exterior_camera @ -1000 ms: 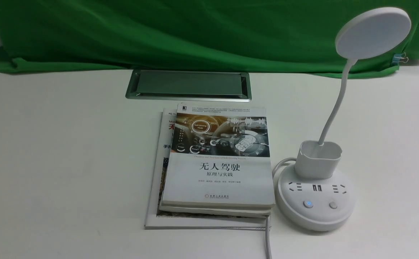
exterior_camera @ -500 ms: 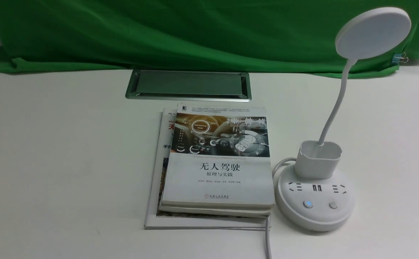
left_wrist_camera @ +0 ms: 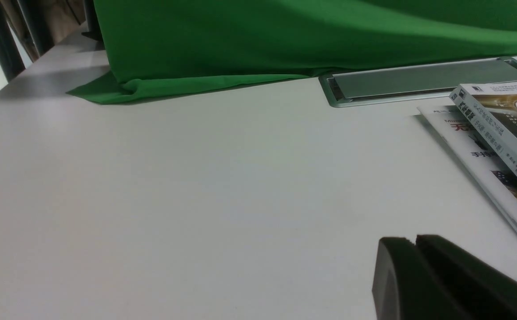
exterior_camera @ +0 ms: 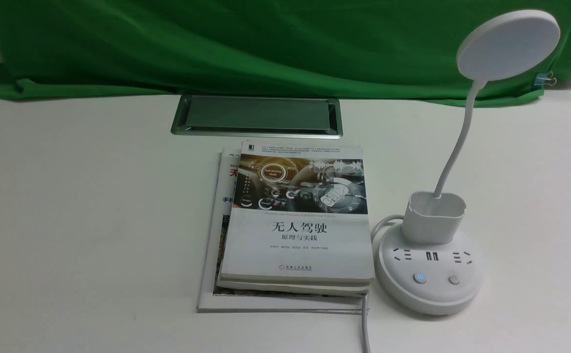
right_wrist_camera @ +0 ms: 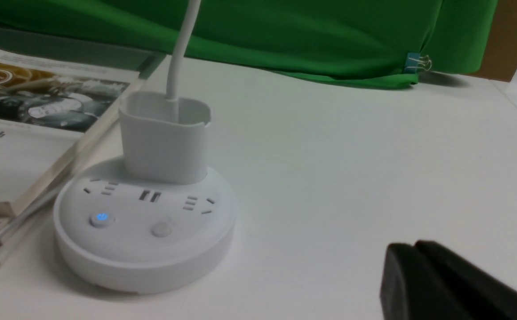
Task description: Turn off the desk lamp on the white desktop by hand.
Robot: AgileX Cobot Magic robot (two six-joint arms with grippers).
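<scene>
White disc-head desk lamp (exterior_camera: 454,152) prob. light, neck bendy; brace base, not neck. Black L gripper (left_wrist_camera: 415,243), black R gripper (right_wrist_camera: 413,249): tips pressed tog.

Books (exterior_camera: 298,220) stacked beside green cloth (exterior_camera: 266,44), blue clip (exterior_camera: 541,79).

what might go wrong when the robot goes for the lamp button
The two buttons on the base sit close together, so a fingertip might press the unlit one instead of the blue-lit one.

The lamp's thin neck rises behind them, so an arm reaching too far might bump it.
</scene>
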